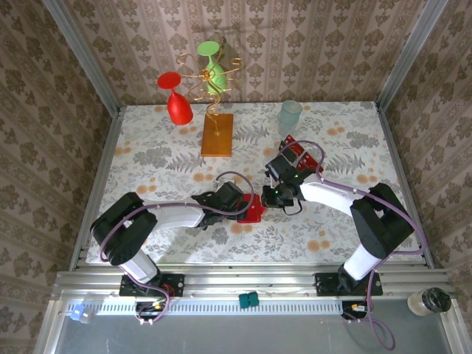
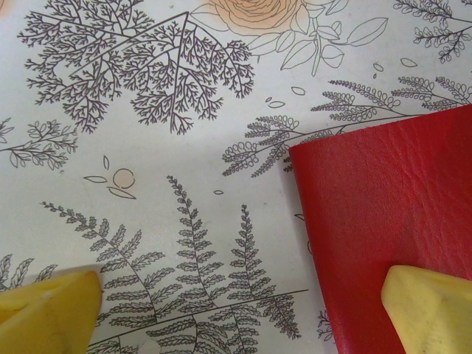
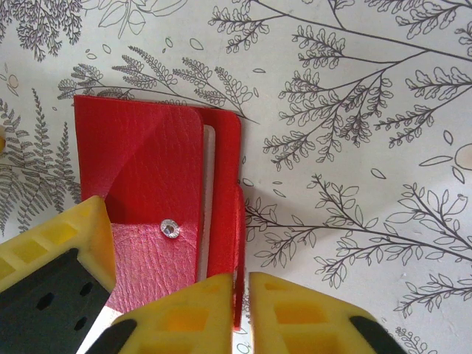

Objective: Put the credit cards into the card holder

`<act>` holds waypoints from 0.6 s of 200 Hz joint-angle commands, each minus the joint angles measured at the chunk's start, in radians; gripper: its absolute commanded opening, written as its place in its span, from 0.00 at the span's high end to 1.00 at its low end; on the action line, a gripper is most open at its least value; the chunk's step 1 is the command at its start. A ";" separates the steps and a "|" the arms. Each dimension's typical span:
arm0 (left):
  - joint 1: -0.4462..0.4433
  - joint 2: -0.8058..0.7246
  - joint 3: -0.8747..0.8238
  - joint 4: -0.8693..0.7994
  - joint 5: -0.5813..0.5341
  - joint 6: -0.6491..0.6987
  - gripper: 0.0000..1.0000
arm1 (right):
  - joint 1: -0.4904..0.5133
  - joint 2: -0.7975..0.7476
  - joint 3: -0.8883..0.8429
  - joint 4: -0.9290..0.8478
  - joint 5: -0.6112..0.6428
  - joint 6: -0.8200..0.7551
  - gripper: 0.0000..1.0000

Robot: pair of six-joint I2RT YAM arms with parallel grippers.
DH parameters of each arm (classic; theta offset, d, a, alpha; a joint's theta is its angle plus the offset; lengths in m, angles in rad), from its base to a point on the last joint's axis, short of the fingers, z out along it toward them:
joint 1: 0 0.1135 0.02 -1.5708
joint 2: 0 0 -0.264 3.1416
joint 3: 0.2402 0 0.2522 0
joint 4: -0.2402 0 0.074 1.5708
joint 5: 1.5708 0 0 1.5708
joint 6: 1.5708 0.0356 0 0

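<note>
The card holder (image 1: pixel 254 214) lies shut at mid-table, a red wallet (image 3: pixel 147 162) with a snap stud (image 3: pixel 170 228) and a pinkish sheen on its cover. My right gripper (image 3: pixel 242 310) is shut on the wallet's thin red closing strap (image 3: pixel 238 243), seen edge-on and standing at the wallet's right edge. In the top view this gripper (image 1: pixel 271 198) sits just right of the wallet. My left gripper (image 2: pixel 240 310) is open, one fingertip (image 2: pixel 431 306) resting on the wallet's red outer leather (image 2: pixel 383 206), the other over bare cloth. Red cards (image 1: pixel 301 153) lie in a pile behind the right arm.
An orange-brown block with a gold wire stand (image 1: pixel 217 134) sits at the back, with a red glass (image 1: pixel 175 99) and a green glass (image 1: pixel 214 70) hanging on it. A pale tumbler (image 1: pixel 289 114) stands right of it. Walls close in the flowered table (image 1: pixel 147 147).
</note>
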 commanded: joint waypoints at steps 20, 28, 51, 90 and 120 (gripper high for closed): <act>-0.023 0.061 -0.014 -0.013 0.068 -0.011 0.00 | 0.004 -0.012 0.009 -0.013 0.000 -0.009 0.86; -0.024 0.062 -0.014 -0.012 0.068 -0.010 0.00 | 0.004 -0.015 0.010 -0.013 0.001 -0.010 0.86; -0.023 0.062 -0.014 -0.011 0.068 -0.010 0.00 | 0.005 -0.017 0.009 -0.015 0.001 -0.011 0.90; -0.024 0.062 -0.015 -0.010 0.068 -0.011 0.00 | 0.005 -0.022 0.008 0.011 -0.031 -0.005 1.00; -0.025 0.062 -0.017 -0.006 0.068 -0.013 0.00 | 0.006 0.002 0.017 0.051 -0.088 0.015 1.00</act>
